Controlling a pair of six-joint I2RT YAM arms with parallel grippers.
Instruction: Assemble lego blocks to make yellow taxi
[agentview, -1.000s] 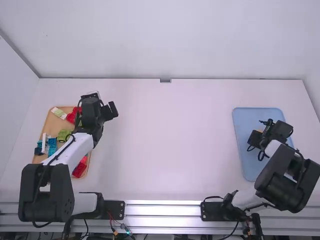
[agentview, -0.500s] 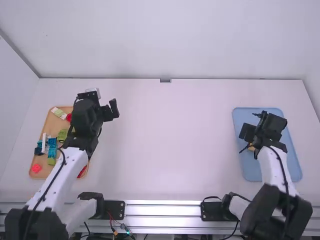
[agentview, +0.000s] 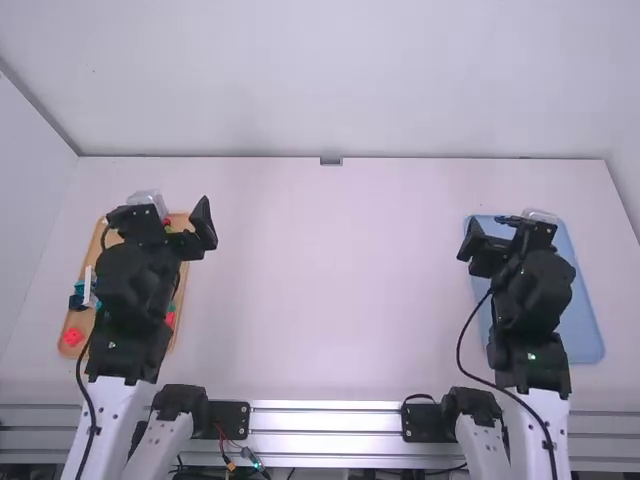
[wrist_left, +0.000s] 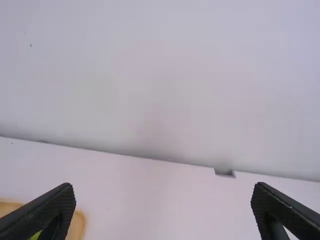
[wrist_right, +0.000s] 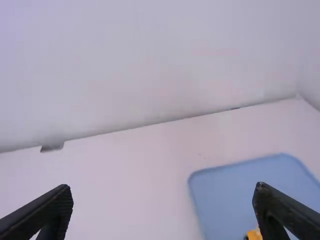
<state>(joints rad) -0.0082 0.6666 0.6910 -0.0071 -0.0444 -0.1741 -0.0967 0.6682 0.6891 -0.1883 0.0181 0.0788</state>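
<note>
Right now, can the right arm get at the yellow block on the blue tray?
Probably yes: right pincer open and empty, nothing seen atop the yellow block, though a finger partly hides it.

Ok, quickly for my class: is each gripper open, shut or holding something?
Left gripper: open, holding nothing.
Right gripper: open, holding nothing.

pretty bright, even light on the white table (agentview: 330, 290), some glare off the metal rail (agentview: 325, 408), soft shading low on the back wall (wrist_left: 160, 140)
</note>
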